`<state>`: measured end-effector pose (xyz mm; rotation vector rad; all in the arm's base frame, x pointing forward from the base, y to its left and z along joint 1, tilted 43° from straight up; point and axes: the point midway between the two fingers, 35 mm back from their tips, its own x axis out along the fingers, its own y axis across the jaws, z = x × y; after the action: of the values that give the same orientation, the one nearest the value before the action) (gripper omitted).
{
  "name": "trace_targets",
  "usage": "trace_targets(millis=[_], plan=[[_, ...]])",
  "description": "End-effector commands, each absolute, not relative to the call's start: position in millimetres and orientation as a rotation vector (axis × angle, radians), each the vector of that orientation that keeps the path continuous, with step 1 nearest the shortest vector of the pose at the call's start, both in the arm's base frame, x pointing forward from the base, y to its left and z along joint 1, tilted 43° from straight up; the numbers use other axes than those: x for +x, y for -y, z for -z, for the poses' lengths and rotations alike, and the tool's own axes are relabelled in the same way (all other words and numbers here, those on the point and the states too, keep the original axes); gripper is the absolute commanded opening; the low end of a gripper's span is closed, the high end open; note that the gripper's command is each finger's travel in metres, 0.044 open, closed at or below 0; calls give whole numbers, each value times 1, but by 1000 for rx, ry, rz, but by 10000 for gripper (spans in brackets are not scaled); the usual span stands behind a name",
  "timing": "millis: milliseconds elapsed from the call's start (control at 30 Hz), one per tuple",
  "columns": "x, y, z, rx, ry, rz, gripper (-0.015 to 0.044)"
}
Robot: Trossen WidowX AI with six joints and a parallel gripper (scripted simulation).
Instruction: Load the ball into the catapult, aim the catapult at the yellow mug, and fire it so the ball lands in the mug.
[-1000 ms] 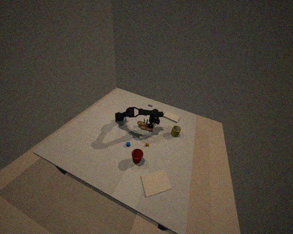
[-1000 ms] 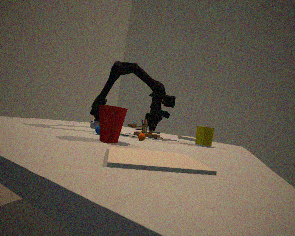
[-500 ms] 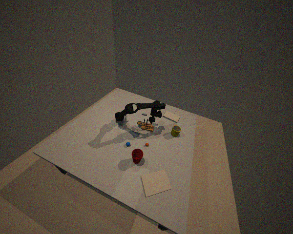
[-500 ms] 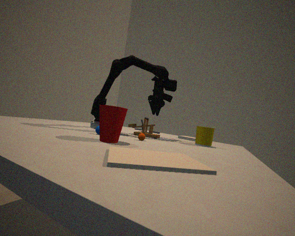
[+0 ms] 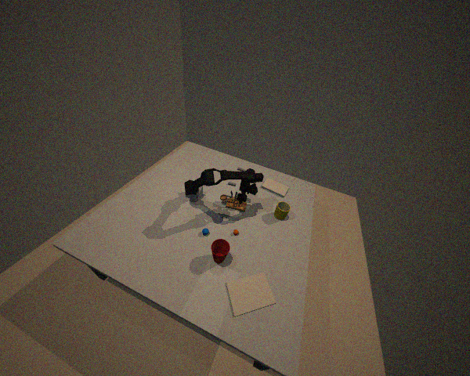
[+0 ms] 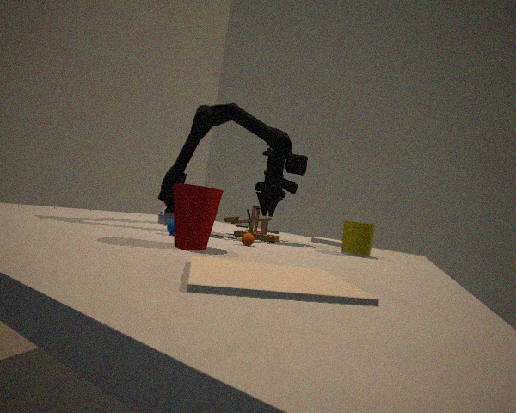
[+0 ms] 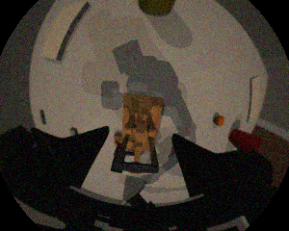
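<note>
- My claw (image 5: 242, 198) (image 6: 267, 215) (image 7: 141, 134) is spread about as wide as it goes, nothing in it. It points down, tips at the upper end of the frame posts in the exterior view.
- Right under it is the catapult (image 5: 236, 205) (image 6: 272, 237) (image 7: 144, 102). In the wrist view it sits between my fingers, lower middle of the frame, its long axis running up and down the picture, so I've got one finger off each long side. Can't tell if I'm touching it.
- The spoon (image 5: 223, 197) (image 6: 230, 218) is at its left end in the top view, the end away from the mug.
- Next out is the mug (image 5: 281, 211) (image 6: 358, 237) (image 7: 156, 7), top edge of the wrist view, a bit right of centre. The catapult's long axis points roughly at it, so imo any aiming fix is a small turn.
- Orange ball (image 5: 236, 232) (image 6: 248, 239) (image 7: 220, 120) is off to the right in the wrist view; blue ball (image 5: 205, 231) (image 6: 170, 228) is level with it and further left in the top view. No idea which one counts, and I can't make out whether the spoon is loaded.
- Red cup (image 5: 219, 251) (image 6: 196, 218) (image 7: 246, 140), lower middle in the top view, isn't the target.
- My guess: the sideways line-up matters most, so go straight down and pinch across the narrow way.
</note>
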<state>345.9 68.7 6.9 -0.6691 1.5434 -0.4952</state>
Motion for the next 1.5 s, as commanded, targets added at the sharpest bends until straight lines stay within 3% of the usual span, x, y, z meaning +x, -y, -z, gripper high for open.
trace_targets(millis=[0, 1033, 1400, 1467], plan=[[347, -68, -6, -676, -1531, 487, 440], [347, -36, 31, -677, -1530, 489, 440], [348, -38, 29, -668, -1530, 490, 151], [348, -38, 29, -668, -1530, 490, 138]])
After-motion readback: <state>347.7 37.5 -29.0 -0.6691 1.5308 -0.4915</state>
